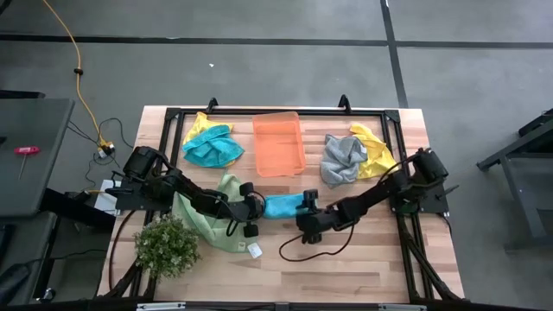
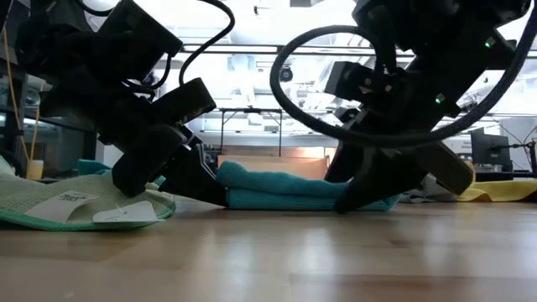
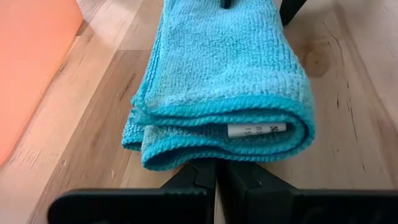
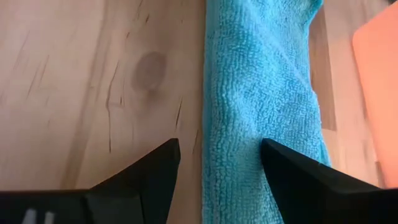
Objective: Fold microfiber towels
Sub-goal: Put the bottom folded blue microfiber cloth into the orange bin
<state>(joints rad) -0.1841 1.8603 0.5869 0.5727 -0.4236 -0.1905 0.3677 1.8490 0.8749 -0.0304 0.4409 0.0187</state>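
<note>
A teal-blue microfiber towel (image 1: 281, 206) lies folded into a thick strip on the table's middle, its white tag (image 3: 256, 130) showing between the layers. My left gripper (image 1: 253, 207) is shut at the strip's left end. My right gripper (image 1: 308, 209) is open at its right end, slanting down; one finger (image 4: 155, 168) stands over bare wood and the other (image 4: 292, 177) over the towel. A light green towel (image 1: 212, 220) lies spread under my left arm. My left gripper has its shut fingertips (image 3: 216, 174) against the layered left end (image 3: 186, 158) of the teal towel, slanting down from the table's left. The towel lies flat on the table. Whether a layer is caught between the fingers, I cannot tell. My right gripper straddles the towel's long edge (image 4: 208, 155); whether its finger touches the cloth, I cannot tell.
An orange bin (image 1: 278, 142) stands at the far middle. A teal and a yellow towel (image 1: 210, 142) lie heaped far left, a grey towel (image 1: 341, 160) and a yellow towel (image 1: 373, 151) far right. A small plant (image 1: 168, 246) stands near left. Bare wood lies along the near edge.
</note>
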